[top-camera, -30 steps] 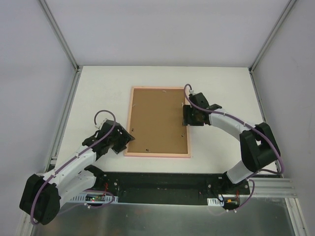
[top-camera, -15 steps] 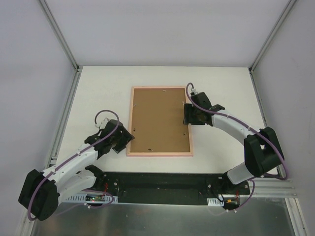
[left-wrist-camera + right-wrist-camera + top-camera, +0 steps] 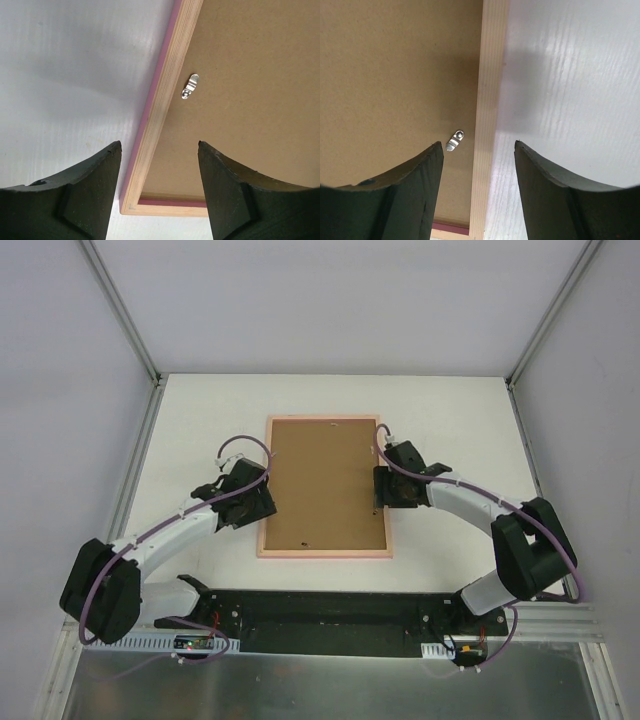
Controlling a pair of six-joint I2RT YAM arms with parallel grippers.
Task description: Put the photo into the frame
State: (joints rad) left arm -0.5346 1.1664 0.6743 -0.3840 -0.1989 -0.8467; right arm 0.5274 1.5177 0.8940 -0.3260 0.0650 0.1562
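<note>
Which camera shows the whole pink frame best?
The top camera: the frame lies whole, back up, brown board inside. The left wrist view shows only its left edge and corner; the right wrist view only its right edge and corner.

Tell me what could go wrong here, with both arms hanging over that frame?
The left fingers and right fingers straddle opposite rails of the frame, open; an uneven squeeze could skew it. The small metal clips on the backing board look easy to miss or bend.
</note>
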